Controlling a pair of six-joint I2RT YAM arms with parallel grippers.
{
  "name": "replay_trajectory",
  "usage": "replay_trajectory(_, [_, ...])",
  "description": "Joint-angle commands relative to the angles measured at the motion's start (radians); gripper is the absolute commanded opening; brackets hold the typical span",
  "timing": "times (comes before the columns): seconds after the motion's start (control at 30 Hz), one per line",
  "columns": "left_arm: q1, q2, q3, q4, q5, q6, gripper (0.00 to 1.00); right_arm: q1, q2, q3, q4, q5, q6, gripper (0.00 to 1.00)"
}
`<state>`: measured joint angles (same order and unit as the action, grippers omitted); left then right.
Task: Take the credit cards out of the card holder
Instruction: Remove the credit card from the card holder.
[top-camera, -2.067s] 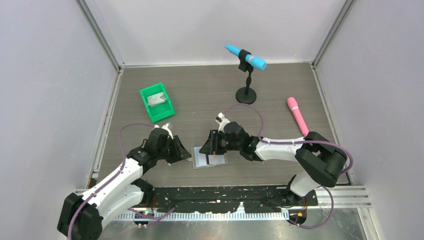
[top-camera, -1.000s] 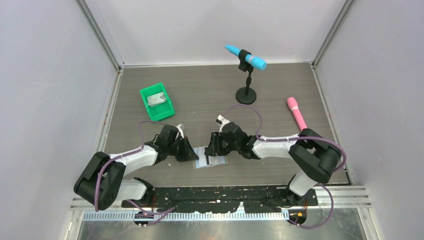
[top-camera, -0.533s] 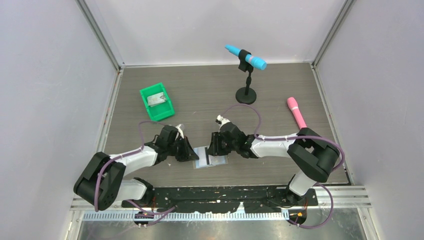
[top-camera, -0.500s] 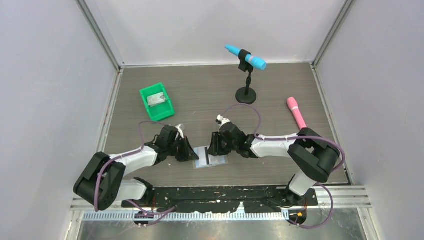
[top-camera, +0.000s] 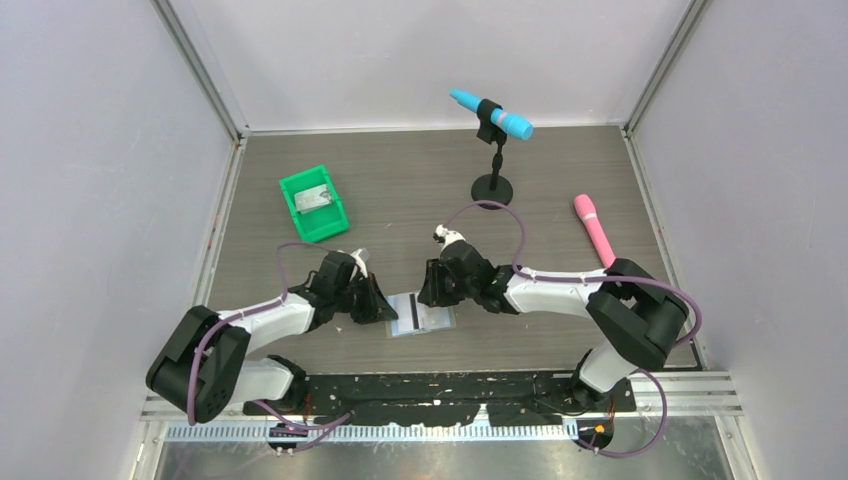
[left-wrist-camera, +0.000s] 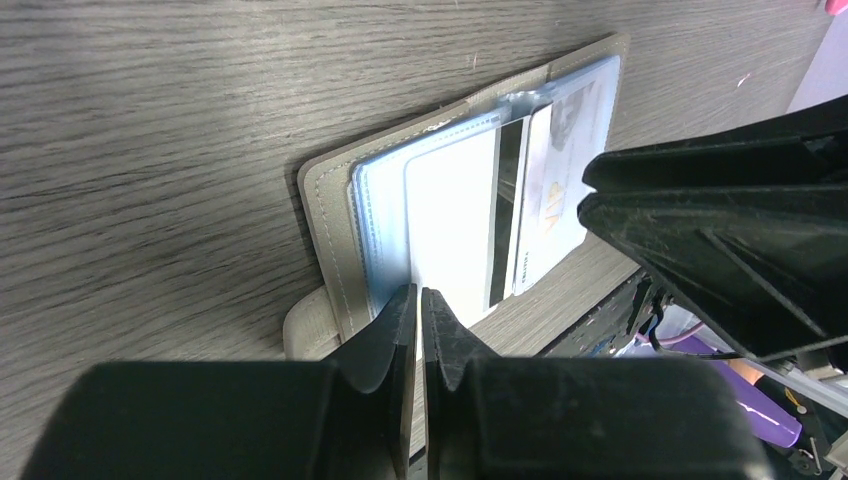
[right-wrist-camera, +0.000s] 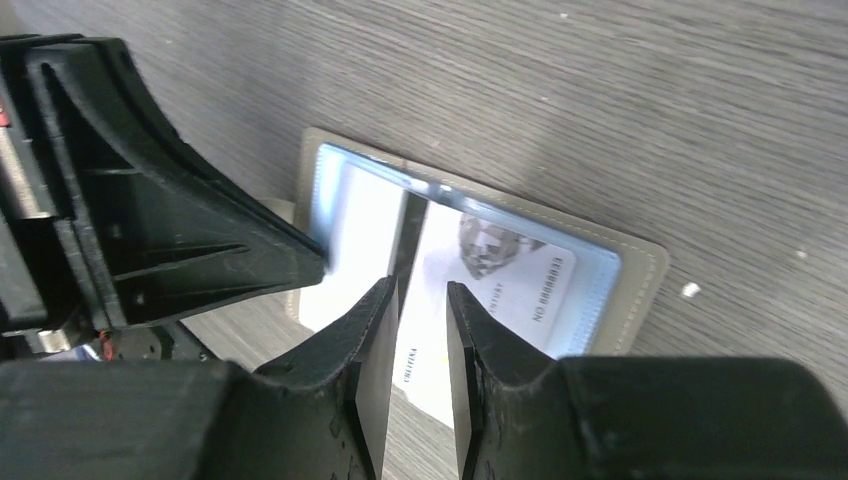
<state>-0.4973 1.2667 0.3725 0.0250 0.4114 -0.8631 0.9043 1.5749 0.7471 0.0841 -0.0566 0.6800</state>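
The card holder (top-camera: 425, 320) lies open on the table between the arms, grey outside (left-wrist-camera: 325, 230) with pale blue pockets (right-wrist-camera: 640, 280). A plain white card (left-wrist-camera: 450, 220) sits in its left pocket (right-wrist-camera: 355, 225). A card with a portrait (left-wrist-camera: 555, 190) sits in the right pocket, its near end sticking out past the holder's edge (right-wrist-camera: 500, 270). My left gripper (top-camera: 388, 308) is shut, its tips (left-wrist-camera: 418, 292) resting on the white card's left part. My right gripper (top-camera: 428, 297) hovers over the portrait card with its jaws a little apart (right-wrist-camera: 420, 290).
A green bin (top-camera: 292, 190) at the back left holds a grey card (top-camera: 318, 199). A blue microphone (top-camera: 492, 113) stands on a black stand at the back. A pink microphone (top-camera: 595, 232) lies at the right.
The left arm swung in and set its shut tips on the holder's left side. In the last half second the right gripper shifted slightly away from the near edge.
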Motion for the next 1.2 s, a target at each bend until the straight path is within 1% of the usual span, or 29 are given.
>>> replay_trajectory(0.0, [0.002,-0.003,-0.025,-0.046,-0.052,0.023,0.09,0.013,-0.03,-0.005,0.107,-0.069,0.018,0.33])
replay_trajectory(0.13, [0.002,-0.008,-0.027,-0.045,-0.052,0.022,0.09,0.03,-0.003,0.0,0.149,-0.094,0.034,0.34])
replay_trajectory(0.27, [0.002,-0.009,-0.029,-0.046,-0.052,0.021,0.09,0.051,0.035,0.022,0.147,-0.084,0.04,0.35])
replay_trajectory(0.53, [0.002,-0.001,-0.03,-0.046,-0.054,0.022,0.1,0.071,0.093,0.066,0.048,0.005,0.041,0.35])
replay_trajectory(0.7, [0.002,0.007,-0.029,-0.048,-0.058,0.024,0.1,0.072,0.078,0.073,-0.045,0.093,0.034,0.36])
replay_trajectory(0.87, [0.002,0.017,-0.028,-0.044,-0.057,0.022,0.1,0.072,0.056,0.076,-0.076,0.124,0.025,0.36])
replay_trajectory(1.17, [0.002,0.007,-0.03,-0.048,-0.06,0.022,0.1,0.072,0.08,0.078,-0.057,0.08,0.033,0.36])
